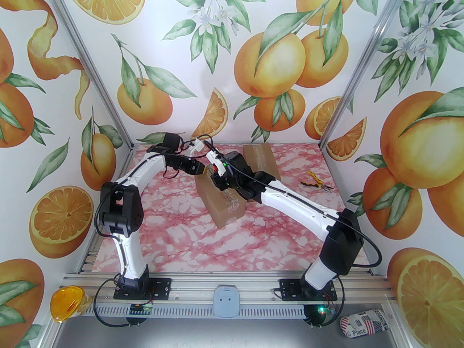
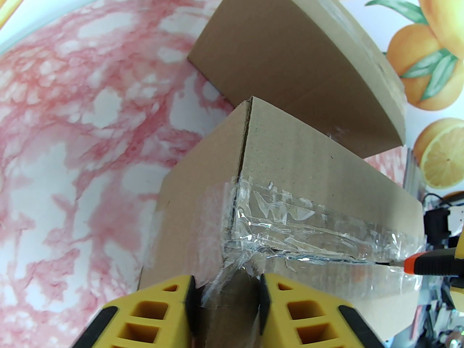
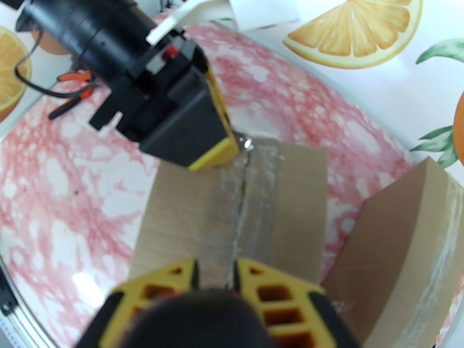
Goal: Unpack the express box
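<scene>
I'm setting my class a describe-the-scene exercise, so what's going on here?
Two robot arms are working on a taped box on the table. The left gripper straddles the box's far end, over the tape; whether it grips yet is unclear. The right gripper holds a tool at the tape seam on top. The box is not yet open. A second box stands behind it.

Brown express box [image 1: 223, 212], flaps closed
</scene>
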Tool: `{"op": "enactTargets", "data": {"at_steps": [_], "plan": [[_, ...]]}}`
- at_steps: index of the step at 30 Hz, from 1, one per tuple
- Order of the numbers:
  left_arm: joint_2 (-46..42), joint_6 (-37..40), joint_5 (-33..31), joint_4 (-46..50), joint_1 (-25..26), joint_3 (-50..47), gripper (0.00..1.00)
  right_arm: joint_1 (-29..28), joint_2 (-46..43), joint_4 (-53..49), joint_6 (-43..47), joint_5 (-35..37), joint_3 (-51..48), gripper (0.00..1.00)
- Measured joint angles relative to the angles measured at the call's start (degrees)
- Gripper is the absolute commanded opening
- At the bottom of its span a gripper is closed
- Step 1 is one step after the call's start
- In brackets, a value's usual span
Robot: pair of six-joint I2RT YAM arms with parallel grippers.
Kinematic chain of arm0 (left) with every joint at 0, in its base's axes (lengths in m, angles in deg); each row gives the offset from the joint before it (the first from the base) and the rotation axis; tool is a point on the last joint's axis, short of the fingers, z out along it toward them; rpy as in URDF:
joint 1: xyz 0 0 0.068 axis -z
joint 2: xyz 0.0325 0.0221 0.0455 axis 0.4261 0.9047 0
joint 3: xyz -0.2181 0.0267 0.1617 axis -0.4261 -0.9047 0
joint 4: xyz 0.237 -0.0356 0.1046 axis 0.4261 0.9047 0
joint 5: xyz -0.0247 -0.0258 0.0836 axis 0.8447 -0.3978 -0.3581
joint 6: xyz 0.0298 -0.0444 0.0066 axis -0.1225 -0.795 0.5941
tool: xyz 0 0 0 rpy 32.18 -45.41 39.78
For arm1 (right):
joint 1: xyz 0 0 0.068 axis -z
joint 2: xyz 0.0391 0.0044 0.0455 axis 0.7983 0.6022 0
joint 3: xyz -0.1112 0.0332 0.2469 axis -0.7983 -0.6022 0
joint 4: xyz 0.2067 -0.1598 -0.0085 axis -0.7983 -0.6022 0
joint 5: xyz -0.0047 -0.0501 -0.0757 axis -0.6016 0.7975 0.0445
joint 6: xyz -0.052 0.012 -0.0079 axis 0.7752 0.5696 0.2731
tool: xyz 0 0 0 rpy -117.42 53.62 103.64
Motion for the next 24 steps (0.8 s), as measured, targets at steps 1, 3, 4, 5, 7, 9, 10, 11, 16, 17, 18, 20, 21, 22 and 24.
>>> {"op": "enactTargets", "data": {"at_steps": [1, 3, 4, 5, 7, 9, 10, 11, 16, 17, 18, 20, 21, 22, 24], "plan": [[-0.02, 0.09, 0.07, -0.13, 0.0, -0.11, 0.22, 0.04, 0.0, -0.17, 0.17, 0.04, 0.0, 0.0], [-0.02, 0.28, 0.33, -0.42, 0.0, -0.37, 0.18, 0.11, 0.0, -0.39, 0.39, 0.26, 0.0, 0.0], [-0.02, 0.31, 0.35, -0.5, 0.0, -0.44, 0.17, 0.11, 0.0, -0.39, 0.42, 0.39, 0.0, 0.0], [-0.02, 0.28, 0.35, -0.61, 0.0, -0.48, 0.16, 0.11, 0.0, -0.39, 0.44, 0.46, 0.0, 0.0], [-0.02, 0.28, 0.33, -0.87, 0.0, -0.55, 0.14, 0.11, 0.0, -0.44, 0.44, 0.61, 0.0, 0.0], [-0.02, 0.26, 0.31, -0.94, 0.0, -0.57, 0.11, 0.11, 0.0, -0.48, 0.46, 0.87, 0.0, 0.0], [-0.02, 0.26, 0.28, -0.96, 0.0, -0.57, 0.1, 0.09, 0.0, -0.57, 0.55, 1.03, 0.0, 0.0], [-0.02, 0.26, 0.24, -0.94, 0.02, -0.57, 0.09, 0.04, 0.0, -0.66, 0.59, 1.11, 0.0, 0.0], [-0.02, -0.46, -0.11, -0.92, 0.0, -0.55, 0.04, -0.17, -0.07, -1.14, 0.81, 2.58, 0.0, 0.0], [-0.02, -0.63, -0.24, -0.92, 0.0, -0.52, 0.03, -0.28, -0.13, -1.29, 0.9, 2.95, -0.02, 0.0], [-0.02, -0.72, -0.33, -0.9, 0.02, -0.5, 0.02, -0.37, -0.26, -1.33, 0.98, 3.28, -0.09, 0.0], [-0.02, -1.11, -0.33, -0.83, 0.02, -0.5, 0.01, -0.48, -0.76, -1.33, 0.98, 3.93, -0.55, 0.0], [-0.02, -1.33, -0.33, -0.83, 0.07, -0.5, 0.01, -0.5, -0.98, -1.27, 1.01, 4.17, -0.81, 0.0], [-0.04, -1.6, -0.28, -0.76, 0.09, -0.52, 0.0, -0.57, -1.44, -1.11, 0.98, 4.52, -1.31, 0.0], [-0.07, -1.84, -0.2, -0.48, 0.22, -0.5, 0.0, -0.68, -2.49, -0.42, 0.96, 4.74, -2.73, 0.0]]}}
